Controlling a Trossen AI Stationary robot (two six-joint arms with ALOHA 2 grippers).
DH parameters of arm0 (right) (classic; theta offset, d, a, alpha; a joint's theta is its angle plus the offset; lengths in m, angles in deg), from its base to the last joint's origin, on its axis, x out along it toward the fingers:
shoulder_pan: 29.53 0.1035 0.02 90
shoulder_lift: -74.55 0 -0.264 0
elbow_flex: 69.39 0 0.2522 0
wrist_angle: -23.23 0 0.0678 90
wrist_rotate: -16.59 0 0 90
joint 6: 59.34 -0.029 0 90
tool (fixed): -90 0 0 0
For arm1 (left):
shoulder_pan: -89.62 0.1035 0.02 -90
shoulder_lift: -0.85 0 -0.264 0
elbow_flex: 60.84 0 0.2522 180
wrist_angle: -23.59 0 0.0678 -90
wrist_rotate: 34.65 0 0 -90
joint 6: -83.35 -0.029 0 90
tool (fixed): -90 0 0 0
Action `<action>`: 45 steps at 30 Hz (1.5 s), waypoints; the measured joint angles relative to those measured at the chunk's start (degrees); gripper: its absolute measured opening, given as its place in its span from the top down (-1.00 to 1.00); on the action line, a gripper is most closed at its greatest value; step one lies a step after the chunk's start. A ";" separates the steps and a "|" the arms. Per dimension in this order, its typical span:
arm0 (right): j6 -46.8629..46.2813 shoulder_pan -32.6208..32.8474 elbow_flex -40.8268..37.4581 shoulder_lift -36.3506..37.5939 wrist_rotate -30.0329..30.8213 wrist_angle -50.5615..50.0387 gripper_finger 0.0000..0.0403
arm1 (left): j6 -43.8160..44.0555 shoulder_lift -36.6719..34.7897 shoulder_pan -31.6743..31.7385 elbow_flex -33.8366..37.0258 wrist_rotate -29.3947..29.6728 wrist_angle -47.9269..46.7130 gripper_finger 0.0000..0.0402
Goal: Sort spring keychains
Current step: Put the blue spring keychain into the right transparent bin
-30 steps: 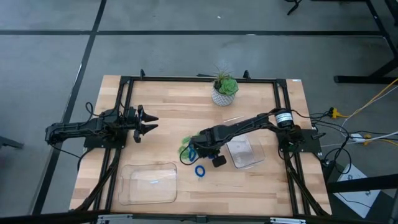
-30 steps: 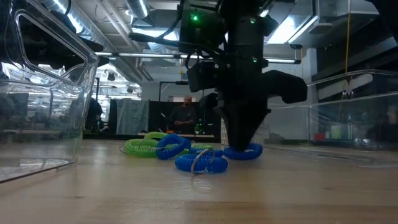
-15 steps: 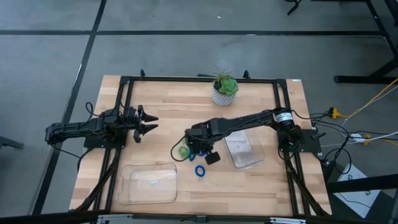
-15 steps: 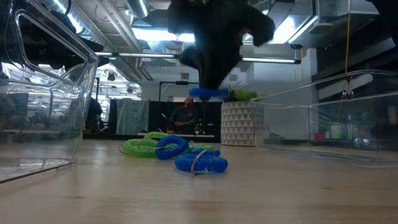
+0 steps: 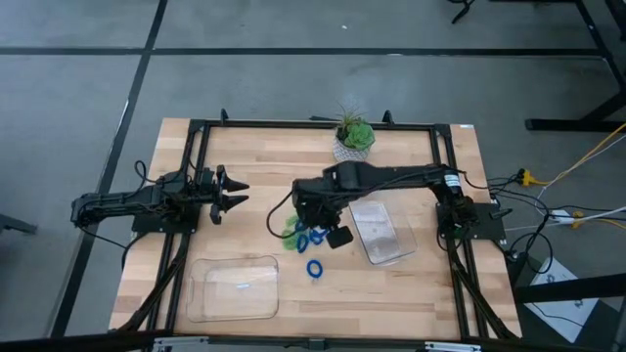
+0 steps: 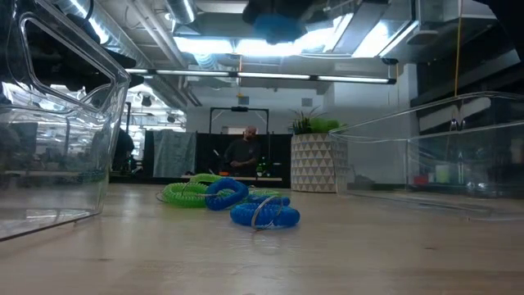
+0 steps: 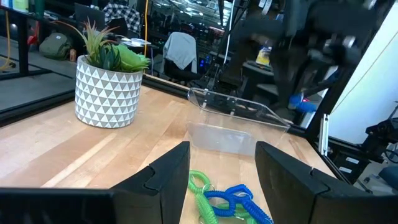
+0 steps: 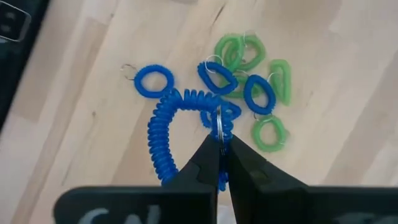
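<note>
Sorting is at an early stage: both clear trays (image 5: pixel 234 286) (image 5: pixel 383 237) appear empty, and the pile of spring keychains (image 8: pixel 245 87) lies loose near the table centre. The right gripper (image 8: pixel 219 163), raised above the pile, pinches one blue keychain (image 8: pixel 163 134). The left gripper (image 5: pixel 238 193) waits near the left edge, jaws spread.

The high view looks straight down on the whole table (image 5: pixel 245 171). The low view looks level across its top. Both share the keychain pile (image 6: pixel 233 201), which both wrist views also see closer.
</note>
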 joint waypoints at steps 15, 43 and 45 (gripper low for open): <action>-0.45 -0.54 5.87 3.61 -0.07 -10.87 0.92 | 0.01 0.00 0.01 -0.01 0.00 0.01 0.12; -8.61 -6.14 -40.16 32.29 -7.07 1.94 0.91 | 0.00 0.00 0.00 -0.01 0.00 0.02 0.12; -9.43 -6.17 -44.74 34.42 -6.97 3.90 0.90 | 0.02 0.00 0.00 0.01 0.00 0.02 0.12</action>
